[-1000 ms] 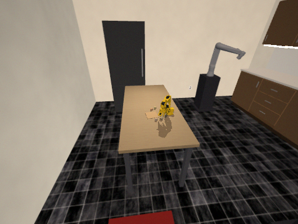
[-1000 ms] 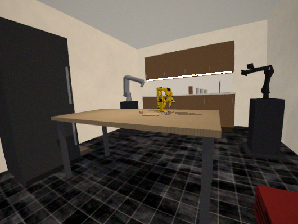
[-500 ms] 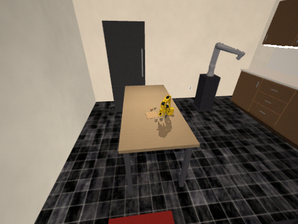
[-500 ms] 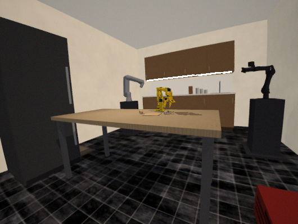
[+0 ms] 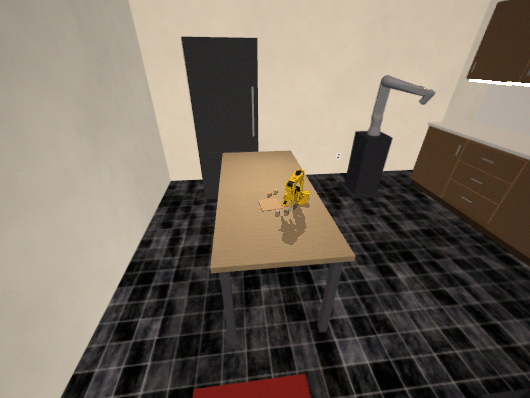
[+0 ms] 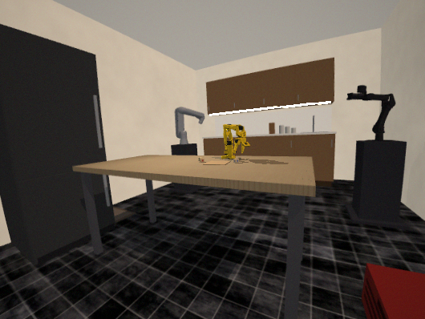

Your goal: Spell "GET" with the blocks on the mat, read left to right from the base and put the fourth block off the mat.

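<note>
The small yellow arm point(image 5: 294, 189) stands on the wooden table next to the tan mat point(image 5: 270, 204). It is folded forward and down, with its gripper point(image 5: 289, 204) low over the mat's near right corner. The fingers stand a little apart, and I see nothing between them at this size. Two small blocks point(image 5: 272, 192) lie just beyond the mat's far edge. Two more blocks point(image 5: 282, 212) lie off its near edge, close below the gripper. The letters are too small to read. In the exterior view the arm point(image 6: 232, 145), the mat point(image 6: 216, 163) and a reddish block point(image 6: 204, 159) show far off.
The table point(image 5: 280, 215) is long, and the arm sits near its right edge. A black fridge point(image 5: 222, 110) stands behind the table's far end. A grey robot on a black pedestal point(image 5: 370, 160) and brown cabinets point(image 5: 475, 185) stand away to the right.
</note>
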